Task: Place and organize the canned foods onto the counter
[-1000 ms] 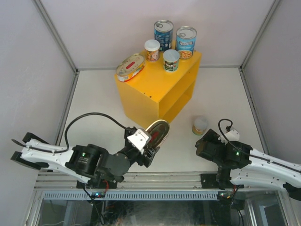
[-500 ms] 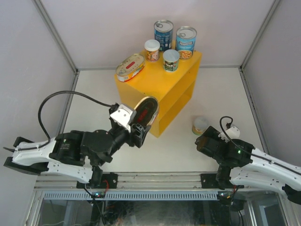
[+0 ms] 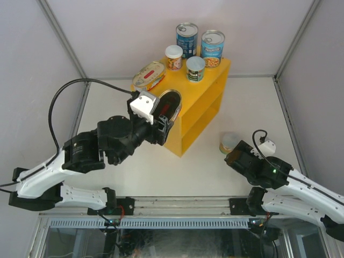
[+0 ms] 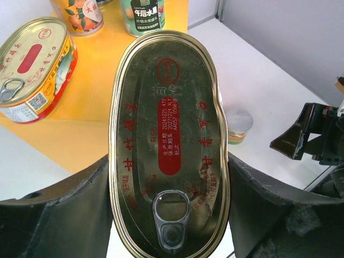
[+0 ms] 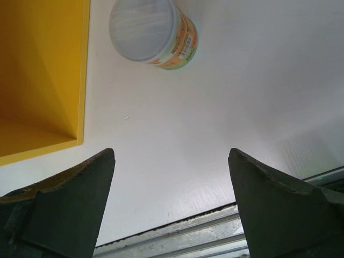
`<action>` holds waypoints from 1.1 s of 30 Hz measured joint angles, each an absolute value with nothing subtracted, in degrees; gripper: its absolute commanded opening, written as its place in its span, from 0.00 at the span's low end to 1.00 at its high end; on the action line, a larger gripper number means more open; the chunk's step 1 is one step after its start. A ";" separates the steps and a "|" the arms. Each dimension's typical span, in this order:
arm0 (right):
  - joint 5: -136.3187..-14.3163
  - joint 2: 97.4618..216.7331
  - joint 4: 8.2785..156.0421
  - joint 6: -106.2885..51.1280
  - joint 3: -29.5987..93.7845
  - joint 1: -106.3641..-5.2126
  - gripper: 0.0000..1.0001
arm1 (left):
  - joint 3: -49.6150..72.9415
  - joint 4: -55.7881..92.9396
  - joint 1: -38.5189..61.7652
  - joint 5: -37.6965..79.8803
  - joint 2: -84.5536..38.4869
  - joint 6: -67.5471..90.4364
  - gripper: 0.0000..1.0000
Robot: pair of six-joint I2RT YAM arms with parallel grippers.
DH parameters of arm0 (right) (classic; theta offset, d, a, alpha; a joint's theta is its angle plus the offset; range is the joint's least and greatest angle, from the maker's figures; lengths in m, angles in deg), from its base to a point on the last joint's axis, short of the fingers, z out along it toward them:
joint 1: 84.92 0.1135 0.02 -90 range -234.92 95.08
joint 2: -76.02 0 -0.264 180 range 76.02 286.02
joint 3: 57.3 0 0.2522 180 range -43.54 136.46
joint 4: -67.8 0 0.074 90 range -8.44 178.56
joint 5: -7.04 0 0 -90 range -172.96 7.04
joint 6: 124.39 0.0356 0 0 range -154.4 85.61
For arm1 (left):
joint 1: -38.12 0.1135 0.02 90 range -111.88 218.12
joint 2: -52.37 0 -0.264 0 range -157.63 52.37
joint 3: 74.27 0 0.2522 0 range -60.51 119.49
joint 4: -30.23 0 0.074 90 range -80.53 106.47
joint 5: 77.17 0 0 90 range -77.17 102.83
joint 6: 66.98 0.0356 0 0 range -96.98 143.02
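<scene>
Left end effector [image 3: 164, 119] is clamped across the flat oval gold-lidded metal tin [image 4: 169, 134], holding it just over the near corner of the bright yellow boxy metal cabinet [image 3: 200, 88]. It looks stiff, smooth and probably a bit slippery (pinching the long sides seems right). Right end effector [image 5: 169, 199] hangs wide open over the white table [image 5: 242, 80], near a short pale-lidded can [image 5: 148, 32].

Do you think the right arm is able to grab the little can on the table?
Probably yes. The right end effector is open and faces the little can, with only bare table between them; the yellow counter stands to one side.
</scene>
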State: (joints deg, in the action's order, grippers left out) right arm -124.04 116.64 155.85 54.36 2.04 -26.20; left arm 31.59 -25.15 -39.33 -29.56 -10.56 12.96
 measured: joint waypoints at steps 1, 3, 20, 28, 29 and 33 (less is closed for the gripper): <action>-124.06 116.64 155.61 53.85 2.04 -26.70 0.86 | 32.13 -25.46 -38.23 -28.32 -11.09 13.18 0.00; -124.02 116.57 154.88 52.30 2.04 -28.19 0.86 | 33.71 -26.49 -35.46 -25.17 -12.51 13.72 0.00; -119.16 116.24 144.83 35.58 1.91 -42.41 0.86 | 38.80 -31.54 -15.87 -6.76 -18.96 18.16 0.00; -115.34 117.58 139.96 29.39 0.95 -47.79 0.86 | 42.74 -32.94 -11.55 -2.59 -22.89 20.26 0.00; -114.90 117.77 139.41 28.74 0.82 -48.29 0.86 | 43.17 -32.98 -11.09 -1.78 -23.46 20.52 0.00; -113.42 118.54 137.29 26.47 0.10 -50.98 0.86 | 44.20 -32.85 -9.47 0.23 -25.47 21.07 0.00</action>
